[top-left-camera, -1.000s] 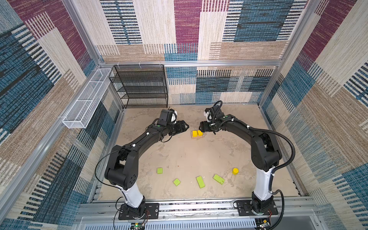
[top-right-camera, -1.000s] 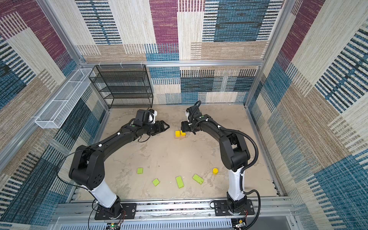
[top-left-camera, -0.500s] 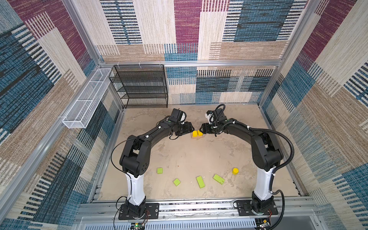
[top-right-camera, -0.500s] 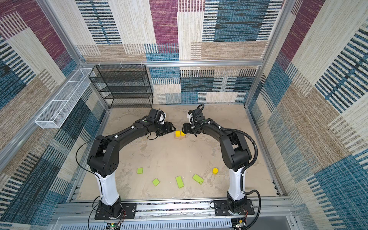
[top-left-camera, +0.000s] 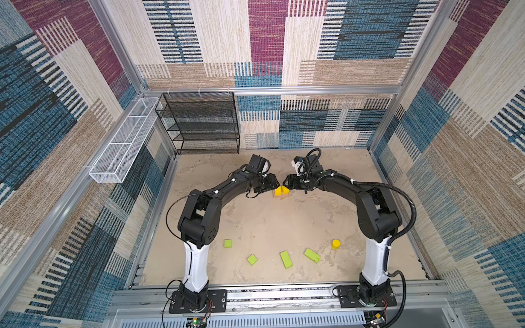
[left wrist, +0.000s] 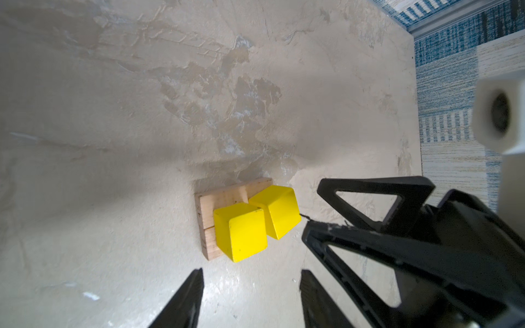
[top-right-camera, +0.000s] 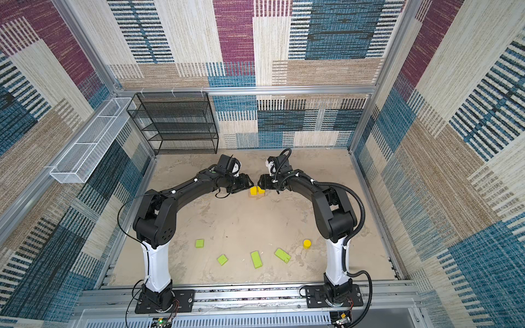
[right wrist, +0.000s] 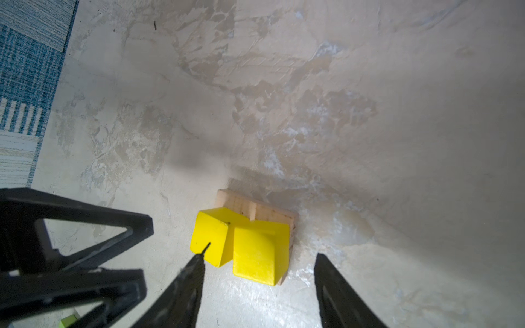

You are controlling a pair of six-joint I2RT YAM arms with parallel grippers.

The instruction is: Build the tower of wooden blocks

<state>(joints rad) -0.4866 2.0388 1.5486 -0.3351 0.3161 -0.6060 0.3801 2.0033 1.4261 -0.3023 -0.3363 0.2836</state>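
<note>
The wood block tower stands at the back middle of the table. It is two tan bars [left wrist: 218, 197] lying side by side, with two yellow cubes [left wrist: 241, 230] [right wrist: 260, 252] on top, one skewed. My left gripper [left wrist: 251, 274] is open just left of them [top-left-camera: 281, 190], with nothing between its fingers. My right gripper [right wrist: 260, 255] is open on their right. One of its fingertips [right wrist: 200, 258] overlaps a cube's face, and I cannot tell whether it touches. Several lime-green flat pieces [top-left-camera: 286, 259] and a short yellow cylinder [top-left-camera: 336, 243] lie near the front.
A black wire shelf [top-left-camera: 204, 122] stands against the back wall at the left. A white wire basket [top-left-camera: 122, 142] hangs on the left wall. The two gripper tips nearly meet over the cubes [top-right-camera: 257, 190] in both top views. Patterned walls enclose the table.
My left arm has reached rightward until its gripper is beside the cubes. Both grippers' jaws have narrowed somewhat. The right gripper has barely shifted, and the blocks have not moved.
</note>
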